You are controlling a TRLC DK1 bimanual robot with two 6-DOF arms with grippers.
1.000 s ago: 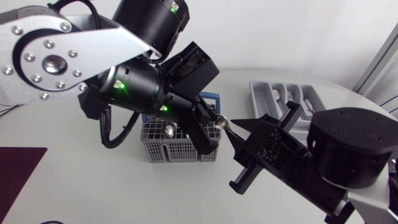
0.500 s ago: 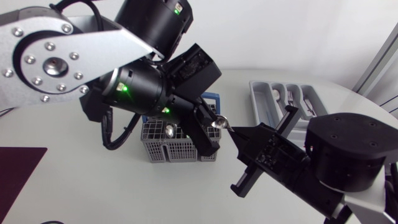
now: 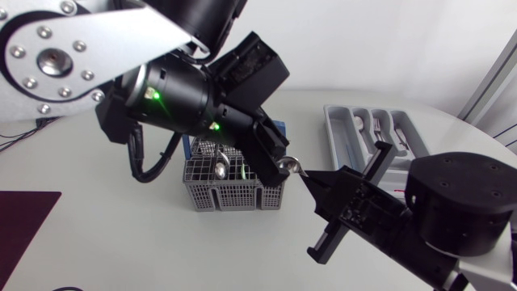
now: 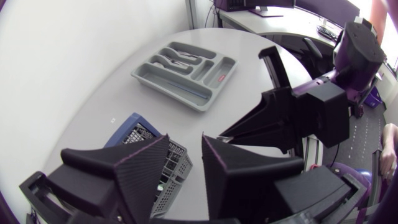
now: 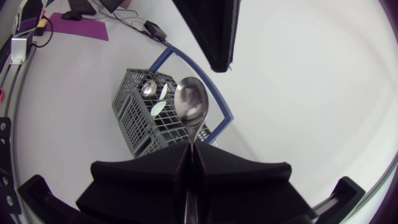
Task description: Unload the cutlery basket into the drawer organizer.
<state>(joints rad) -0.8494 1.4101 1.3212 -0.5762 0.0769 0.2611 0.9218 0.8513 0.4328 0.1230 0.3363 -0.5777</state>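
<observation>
White table (image 3: 97,234): the right gripper (image 5: 191,152) is clamped on the spoon (image 5: 190,102) by its handle, above and beside the cutlery basket (image 3: 230,190). The spoon's long axis lies in line with the fingers, bowl foremost. The left gripper (image 4: 186,149) has its fingers apart.

The spoon (image 5: 190,102) is gleaming silver, the basket (image 3: 234,194) is showing a grey grid pattern, the right gripper (image 5: 191,155) is appearing matte black.
</observation>
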